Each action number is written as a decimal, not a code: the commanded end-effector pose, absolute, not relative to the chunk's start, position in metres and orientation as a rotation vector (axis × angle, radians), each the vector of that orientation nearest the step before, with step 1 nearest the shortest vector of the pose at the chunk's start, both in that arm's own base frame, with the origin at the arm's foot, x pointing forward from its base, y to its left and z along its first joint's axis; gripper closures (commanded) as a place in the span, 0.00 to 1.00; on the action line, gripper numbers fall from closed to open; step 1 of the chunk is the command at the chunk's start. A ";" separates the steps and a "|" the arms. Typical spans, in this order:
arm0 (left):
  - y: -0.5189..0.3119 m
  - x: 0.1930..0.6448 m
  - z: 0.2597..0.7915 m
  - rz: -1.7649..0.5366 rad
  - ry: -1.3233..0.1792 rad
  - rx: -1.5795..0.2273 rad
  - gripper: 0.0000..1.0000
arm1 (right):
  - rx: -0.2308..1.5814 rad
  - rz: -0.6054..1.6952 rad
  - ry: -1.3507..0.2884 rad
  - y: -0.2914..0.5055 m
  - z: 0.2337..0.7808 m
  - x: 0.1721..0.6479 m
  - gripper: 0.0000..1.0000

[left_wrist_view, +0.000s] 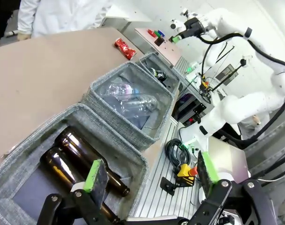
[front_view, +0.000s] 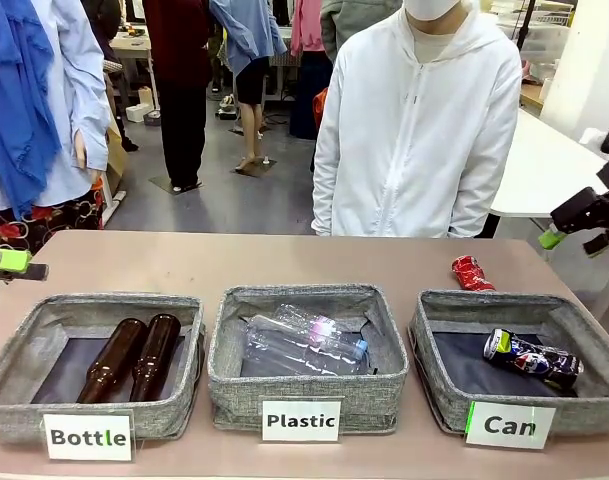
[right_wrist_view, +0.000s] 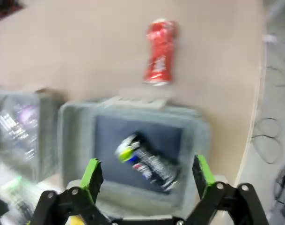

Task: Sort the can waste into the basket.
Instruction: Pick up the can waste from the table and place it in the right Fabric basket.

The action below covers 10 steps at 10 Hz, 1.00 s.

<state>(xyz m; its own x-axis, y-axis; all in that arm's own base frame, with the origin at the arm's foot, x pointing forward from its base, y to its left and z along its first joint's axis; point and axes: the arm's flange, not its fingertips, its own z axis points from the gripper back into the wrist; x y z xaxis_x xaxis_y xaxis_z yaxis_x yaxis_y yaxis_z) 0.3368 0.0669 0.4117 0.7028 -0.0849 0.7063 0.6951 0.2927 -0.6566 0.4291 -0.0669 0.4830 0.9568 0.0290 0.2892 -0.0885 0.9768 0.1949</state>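
The dark blue-black can [front_view: 532,358] with a yellow-green end lies inside the grey basket [front_view: 439,330] labelled "Can". The shiny red can [front_view: 471,272] lies on the table just behind that basket. High at the right edge, above the basket's right side, my right gripper [front_view: 574,240] hangs open and empty. Its wrist view looks down on the dark can [right_wrist_view: 147,161] in the basket [right_wrist_view: 76,136], with the red can [right_wrist_view: 160,51] beyond; the right gripper [right_wrist_view: 147,176] stands wide. My left gripper [front_view: 4,264] is open and empty at the far left. The left gripper [left_wrist_view: 149,176] hovers over the "Bottle" basket.
The "Bottle" basket [front_view: 44,320] holds two brown glass bottles [front_view: 134,358]. The "Plastic" basket [front_view: 234,310] holds clear plastic bottles [front_view: 304,340]. A person in a white jacket [front_view: 419,130] stands at the far side. Bare tabletop lies behind the baskets.
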 end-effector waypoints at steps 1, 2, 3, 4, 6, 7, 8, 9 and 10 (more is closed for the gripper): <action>0.068 0.333 0.413 -0.578 -0.628 -1.172 0.00 | 0.154 0.028 -0.261 -0.048 0.474 0.424 0.00; 0.068 0.333 0.413 -0.578 -0.628 -1.172 0.00 | 0.208 0.060 -0.289 -0.067 0.483 0.429 0.00; 0.068 0.333 0.413 -0.578 -0.628 -1.172 0.00 | 0.208 0.060 -0.289 -0.067 0.483 0.429 0.00; 0.068 0.333 0.413 -0.578 -0.628 -1.172 0.00 | 0.146 0.056 -0.292 -0.058 0.479 0.433 0.00; 0.068 0.333 0.413 -0.578 -0.628 -1.172 0.00 | 0.180 0.231 -0.355 -0.073 0.480 0.458 0.00; 0.068 0.333 0.413 -0.578 -0.628 -1.172 0.00 | 0.181 0.347 -0.356 -0.079 0.483 0.479 0.00; 0.068 0.333 0.413 -0.578 -0.628 -1.172 0.00 | 0.158 0.434 -0.341 -0.080 0.482 0.496 0.00; 0.068 0.333 0.413 -0.578 -0.628 -1.172 0.00 | 0.156 0.519 -0.341 -0.079 0.480 0.510 0.00; 0.068 0.333 0.413 -0.578 -0.628 -1.172 0.00 | 0.146 0.507 -0.315 -0.077 0.471 0.522 0.00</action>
<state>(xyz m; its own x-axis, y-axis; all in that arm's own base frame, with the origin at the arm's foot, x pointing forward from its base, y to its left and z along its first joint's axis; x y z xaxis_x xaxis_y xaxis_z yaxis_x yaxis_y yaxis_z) 0.3367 0.0670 0.4116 0.7030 -0.0845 0.7061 0.6949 0.2926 -0.6569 0.5049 -0.0713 0.4743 0.8393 0.4270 0.3363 -0.4659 0.8839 0.0405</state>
